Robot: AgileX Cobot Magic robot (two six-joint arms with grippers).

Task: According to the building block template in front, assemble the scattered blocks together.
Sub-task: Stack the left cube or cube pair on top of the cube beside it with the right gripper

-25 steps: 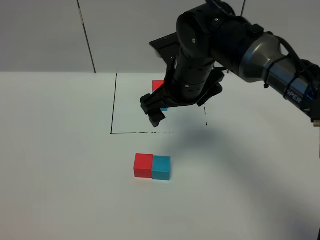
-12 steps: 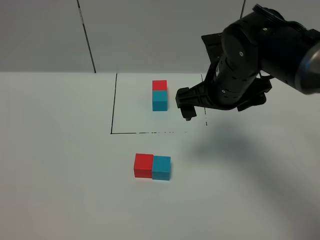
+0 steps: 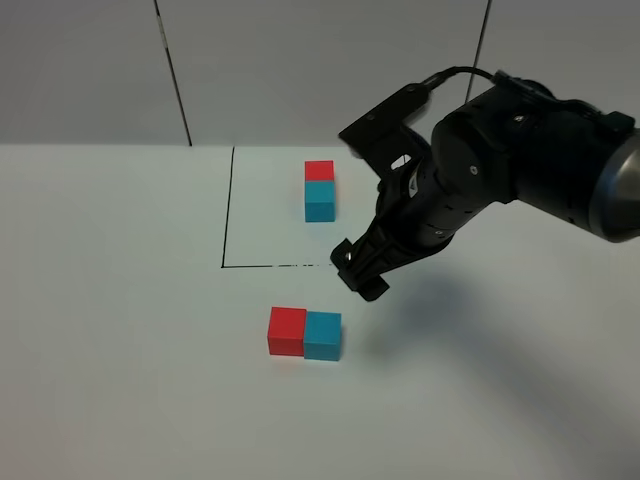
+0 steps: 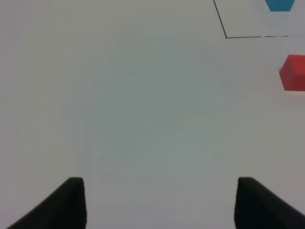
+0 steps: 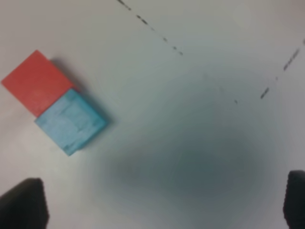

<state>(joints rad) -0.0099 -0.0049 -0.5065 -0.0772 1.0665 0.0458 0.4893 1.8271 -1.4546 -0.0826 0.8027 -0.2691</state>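
The template (image 3: 320, 189), a small bar with a red cube behind a cyan-blue cube, lies inside the black-lined square. The scattered red cube (image 3: 287, 330) and cyan-blue cube (image 3: 323, 335) sit side by side, touching, in front of the square. My right gripper (image 3: 359, 277) hangs above the table just right of and behind this pair, open and empty. In the right wrist view (image 5: 159, 205) the red cube (image 5: 35, 81) and blue cube (image 5: 71, 121) lie off to one side. My left gripper (image 4: 159, 205) is open and empty; the red cube (image 4: 293, 71) shows at its view's edge.
A black-lined square (image 3: 226, 215) marks the far middle of the white table. A grey wall with dark seams stands behind the table. The right arm's shadow falls on the table to the right of the block pair.
My right gripper swung from over the template to the right, then came forward and down to just behind and right of the joined cubes. The cubes and template have not moved.
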